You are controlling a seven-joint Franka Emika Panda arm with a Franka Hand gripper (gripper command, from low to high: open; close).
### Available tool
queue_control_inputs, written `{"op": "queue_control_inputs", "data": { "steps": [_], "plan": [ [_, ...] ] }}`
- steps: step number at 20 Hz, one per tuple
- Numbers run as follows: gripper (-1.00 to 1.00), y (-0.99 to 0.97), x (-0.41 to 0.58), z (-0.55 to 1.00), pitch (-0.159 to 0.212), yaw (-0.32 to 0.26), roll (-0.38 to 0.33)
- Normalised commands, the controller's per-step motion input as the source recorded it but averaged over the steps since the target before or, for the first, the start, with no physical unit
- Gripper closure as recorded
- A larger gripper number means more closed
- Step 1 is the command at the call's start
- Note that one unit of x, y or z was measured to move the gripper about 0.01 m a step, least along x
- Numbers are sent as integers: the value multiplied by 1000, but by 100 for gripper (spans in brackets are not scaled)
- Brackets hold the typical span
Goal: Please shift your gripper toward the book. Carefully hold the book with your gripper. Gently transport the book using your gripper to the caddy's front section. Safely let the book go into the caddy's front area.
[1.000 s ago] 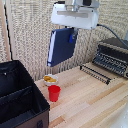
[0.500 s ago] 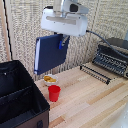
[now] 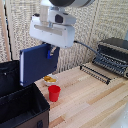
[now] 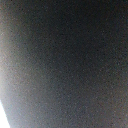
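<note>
The dark navy book [image 3: 34,65] hangs upright in the air, held by its top edge in my gripper [image 3: 50,50], whose blue-tipped fingers are shut on it. It hovers over the right edge of the black caddy [image 3: 20,105], which sits at the exterior view's left with its inner divider showing. The book's lower corner is just above the caddy's rim. In the wrist view only a dark, blurred surface [image 4: 65,60] fills the picture; I take it to be the book's cover.
A red cup [image 3: 54,93] stands on the wooden table beside the caddy, with a small bowl of yellow pieces [image 3: 49,79] behind it. A black-and-silver toaster oven [image 3: 112,56] with a pulled-out rack [image 3: 97,74] sits at the exterior view's right.
My gripper has carried the book toward the exterior view's left, from above the cup and bowl to above the caddy's edge, and closer to the camera.
</note>
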Motion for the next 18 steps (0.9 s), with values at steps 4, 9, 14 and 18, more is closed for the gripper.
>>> {"op": "queue_control_inputs", "data": {
  "steps": [4,9,14,18],
  "plan": [
    [100,851,24,113,19,-91,-18],
    [100,862,134,297,38,-49,-38],
    [100,823,185,466,18,-51,-65],
    [100,775,115,485,46,-50,-86]
  ]
}}
